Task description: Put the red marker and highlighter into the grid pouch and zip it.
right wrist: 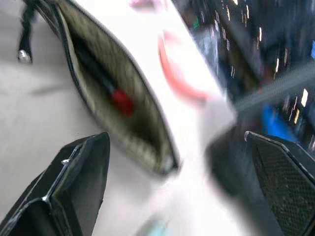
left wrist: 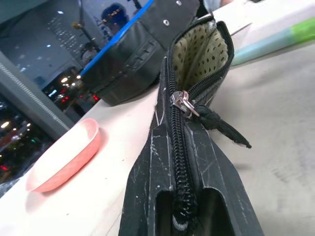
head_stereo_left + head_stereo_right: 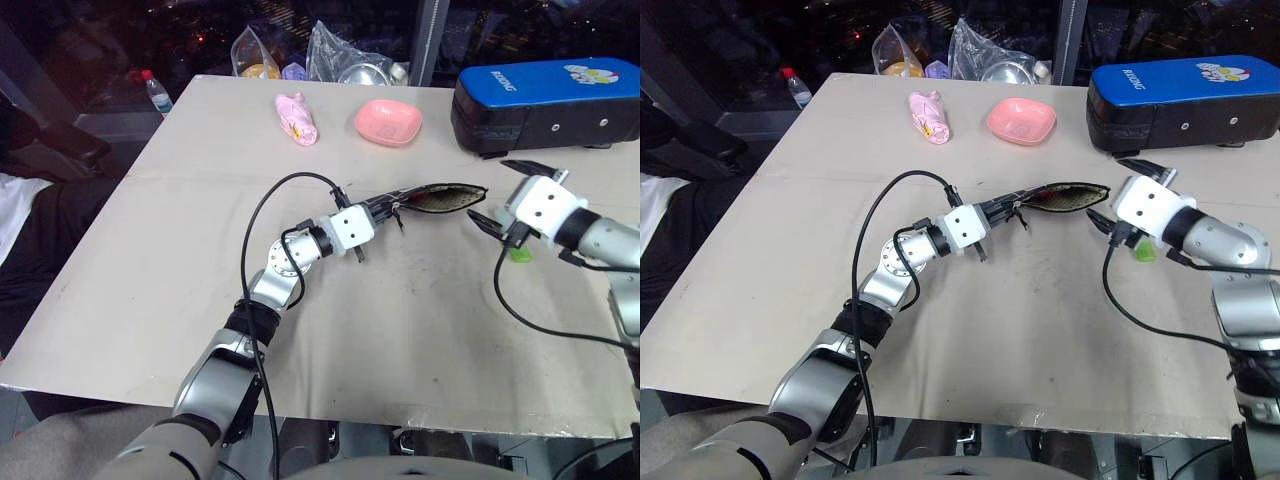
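The grid pouch (image 3: pixel 445 199) lies mid-table, held at its zipped end by my left gripper (image 3: pixel 385 208), which is shut on it. Its other end gapes open, showing a pale dotted lining (image 2: pixel 199 54), with the zipper pull (image 2: pixel 182 101) partway along. The red marker (image 1: pixel 120 101) lies inside the open pouch. Just right of the pouch mouth, my right gripper (image 3: pixel 505 195) hovers open with nothing between its fingers. The light-green highlighter (image 3: pixel 519 254) lies on the table beneath the right wrist, outside the pouch.
A big blue padded case (image 3: pixel 545 100) stands at the back right, close behind the right gripper. A pink dish (image 3: pixel 388 122) and a pink packet (image 3: pixel 297 117) sit toward the back. Plastic bags (image 3: pixel 340 55) and a bottle (image 3: pixel 157 93) lie beyond the table's far edge.
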Controlling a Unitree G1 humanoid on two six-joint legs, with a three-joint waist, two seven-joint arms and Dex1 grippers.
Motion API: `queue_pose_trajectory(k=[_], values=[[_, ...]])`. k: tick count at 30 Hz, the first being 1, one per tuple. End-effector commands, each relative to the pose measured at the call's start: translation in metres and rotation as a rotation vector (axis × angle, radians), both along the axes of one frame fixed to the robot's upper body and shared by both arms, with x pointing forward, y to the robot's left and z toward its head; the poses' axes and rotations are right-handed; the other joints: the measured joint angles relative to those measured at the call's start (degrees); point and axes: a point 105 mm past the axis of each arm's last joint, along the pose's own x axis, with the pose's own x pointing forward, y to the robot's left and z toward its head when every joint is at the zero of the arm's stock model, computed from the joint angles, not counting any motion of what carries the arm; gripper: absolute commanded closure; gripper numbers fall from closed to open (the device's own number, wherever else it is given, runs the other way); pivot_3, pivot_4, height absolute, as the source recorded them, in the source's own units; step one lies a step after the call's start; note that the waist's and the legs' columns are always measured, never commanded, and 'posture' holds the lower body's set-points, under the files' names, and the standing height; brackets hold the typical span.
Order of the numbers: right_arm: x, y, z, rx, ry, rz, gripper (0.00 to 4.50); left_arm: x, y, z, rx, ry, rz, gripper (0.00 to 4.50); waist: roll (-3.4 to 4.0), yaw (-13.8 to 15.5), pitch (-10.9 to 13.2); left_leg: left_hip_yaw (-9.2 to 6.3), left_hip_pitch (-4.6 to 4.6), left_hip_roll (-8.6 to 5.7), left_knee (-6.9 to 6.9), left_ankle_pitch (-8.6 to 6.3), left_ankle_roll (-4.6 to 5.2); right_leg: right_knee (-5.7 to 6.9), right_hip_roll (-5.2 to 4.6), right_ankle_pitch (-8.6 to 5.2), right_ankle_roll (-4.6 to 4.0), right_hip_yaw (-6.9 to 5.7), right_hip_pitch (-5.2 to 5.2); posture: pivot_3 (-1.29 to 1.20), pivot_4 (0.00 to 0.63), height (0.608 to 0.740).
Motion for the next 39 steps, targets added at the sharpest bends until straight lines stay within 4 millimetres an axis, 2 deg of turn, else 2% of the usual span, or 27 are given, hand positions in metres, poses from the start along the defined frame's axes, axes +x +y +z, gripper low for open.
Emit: queue_pose_trajectory(k=[1,4,9,12,16,18,21,24,27,29,33,35,39], values=[[-0.011,-0.032,-0.033,0.245,0.154,-0.27,0.06,-0.001,-0.007,0.012,-0.029,-0.026,-0.025,4.5,-0.02,0.08,-0.02,-0.04,0.0,0.0,-0.01,0.0,0.0,-0.01,0.01,0.0,0.0,-0.02,0.02,0.0,0.15,0.688],[-0.014,-0.04,-0.061,0.434,0.26,-0.419,0.06,-0.001,-0.01,0.012,-0.024,-0.025,-0.039,4.5,0.04,-0.01,-0.02,-0.04,-0.02,0.0,-0.01,0.0,0.0,-0.01,0.01,0.0,0.0,-0.02,0.02,0.0,0.15,0.688],[-0.012,-0.05,-0.085,0.561,0.357,-0.55,0.06,0.0,-0.009,0.013,-0.016,-0.029,-0.04,4.5,0.05,-0.07,-0.02,-0.03,-0.01,-0.03,0.0,-0.01,0.02,0.02,0.02,0.0,0.0,0.05,-0.01,0.0,0.15,0.688],[-0.01,-0.051,-0.085,0.606,0.366,-0.565,0.82,0.001,-0.007,0.014,-0.014,-0.033,-0.035,4.5,0.05,-0.02,-0.02,-0.03,-0.02,-0.04,-0.01,-0.01,0.02,0.0,0.02,0.0,0.0,0.05,-0.01,0.0,0.15,0.688],[-0.008,-0.053,-0.074,0.624,0.35,-0.548,2.85,0.002,-0.005,0.014,-0.013,-0.034,-0.026,4.5,0.05,0.02,-0.02,-0.05,-0.02,-0.04,-0.02,-0.01,0.02,0.0,0.02,0.0,0.0,0.04,-0.01,0.0,0.15,0.688],[-0.008,-0.063,-0.064,0.601,0.308,-0.561,3.51,0.001,-0.004,0.013,-0.013,-0.031,-0.025,4.5,0.05,0.02,-0.02,-0.05,-0.02,-0.04,-0.02,-0.01,0.02,0.0,0.03,0.0,0.0,0.04,-0.01,0.0,0.15,0.688],[-0.006,-0.07,-0.027,0.536,0.189,-0.503,3.68,0.001,-0.004,0.012,-0.013,-0.028,-0.025,4.5,0.06,0.01,-0.02,-0.04,-0.02,-0.04,-0.03,-0.01,0.03,0.0,0.03,0.0,0.0,0.04,-0.01,0.0,0.15,0.688],[-0.012,-0.054,0.021,0.33,0.041,-0.295,3.68,0.001,-0.005,0.011,-0.011,-0.025,-0.027,4.5,0.13,-0.03,0.02,-0.04,-0.04,-0.06,-0.04,-0.02,0.03,-0.02,0.02,0.0,0.0,0.07,-0.04,0.0,0.15,0.688],[-0.021,-0.036,0.044,0.105,-0.037,-0.114,3.68,0.001,-0.007,0.01,-0.01,-0.019,-0.033,4.5,0.12,-0.09,0.02,-0.06,-0.02,-0.05,-0.11,-0.02,0.03,-0.07,0.12,-0.01,0.0,0.07,-0.04,0.0,0.15,0.688],[-0.03,-0.022,0.042,-0.033,-0.025,0.016,3.68,0.001,-0.009,0.009,-0.008,-0.017,-0.04,4.5,0.11,-0.04,0.03,-0.07,-0.02,-0.05,-0.12,-0.02,0.03,-0.1,0.17,-0.01,0.0,0.07,-0.04,0.0,0.15,0.688],[-0.038,-0.012,0.025,-0.278,0.006,0.157,3.68,0.0,-0.01,0.009,-0.007,-0.016,-0.045,4.5,0.08,0.05,0.03,-0.06,-0.03,-0.02,-0.09,-0.02,0.03,-0.13,0.13,0.0,0.01,0.07,-0.02,0.0,0.15,0.688],[-0.038,-0.01,0.02,-0.334,0.002,0.183,3.68,0.0,-0.01,0.008,-0.008,-0.017,-0.047,4.5,0.08,0.03,0.03,-0.03,-0.03,-0.02,-0.05,-0.02,0.03,-0.12,0.1,0.0,0.01,0.09,-0.02,0.0,0.15,0.688],[-0.022,-0.006,0.011,-0.44,-0.031,0.203,3.68,-0.002,-0.012,0.01,-0.011,-0.022,-0.053,4.5,0.07,-0.07,0.04,-0.01,0.02,-0.02,-0.02,-0.01,0.02,-0.09,0.09,0.0,0.01,0.1,0.0,0.0,0.15,0.688]])
